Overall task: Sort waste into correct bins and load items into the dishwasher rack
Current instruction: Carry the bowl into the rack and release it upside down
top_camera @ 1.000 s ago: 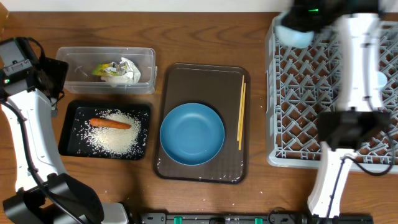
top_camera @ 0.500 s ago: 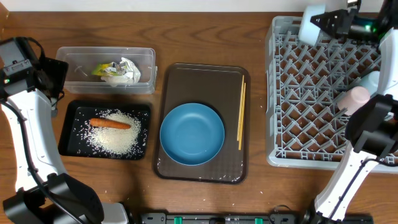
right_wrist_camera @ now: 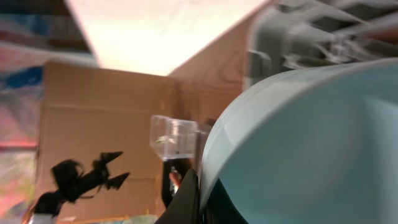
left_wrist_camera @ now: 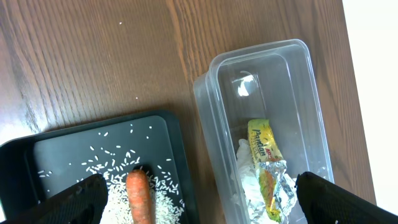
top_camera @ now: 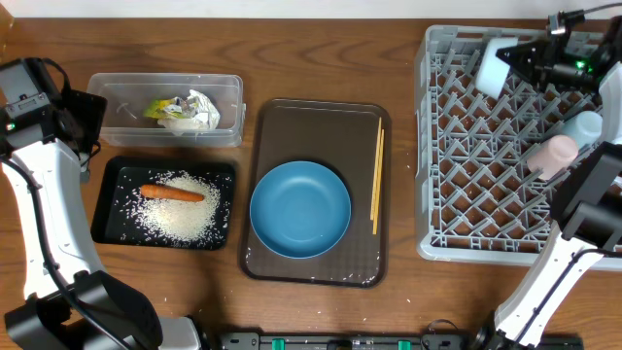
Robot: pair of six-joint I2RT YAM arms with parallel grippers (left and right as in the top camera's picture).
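Observation:
My right gripper [top_camera: 522, 60] is shut on the rim of a small light-blue cup [top_camera: 493, 66], held on its side above the far edge of the grey dishwasher rack [top_camera: 486, 185]. In the right wrist view the cup [right_wrist_camera: 298, 143] fills the lower right of the frame, its rim pinched in the gripper [right_wrist_camera: 200, 193]. The left gripper [top_camera: 86, 124] hangs open and empty beside the clear tub [top_camera: 117, 97]. Its wrist view shows the wrapper [left_wrist_camera: 266, 158] and tissue [left_wrist_camera: 245, 168] in the tub [left_wrist_camera: 211, 118], and carrot [left_wrist_camera: 140, 196] and rice [left_wrist_camera: 112, 183] in the black tray [left_wrist_camera: 56, 149].
A blue bowl [top_camera: 299, 209] and wooden chopsticks [top_camera: 377, 175] lie on the brown serving tray [top_camera: 311, 122]. A pinkish cup [top_camera: 554, 154] and a pale cup [top_camera: 583, 126] rest in the rack's right side. Black tray [top_camera: 117, 175] with carrot [top_camera: 171, 192] sits front left.
The right arm has swung right, carrying the light-blue cup from the rack's far-left corner further over the rack and lower. The left arm has not moved.

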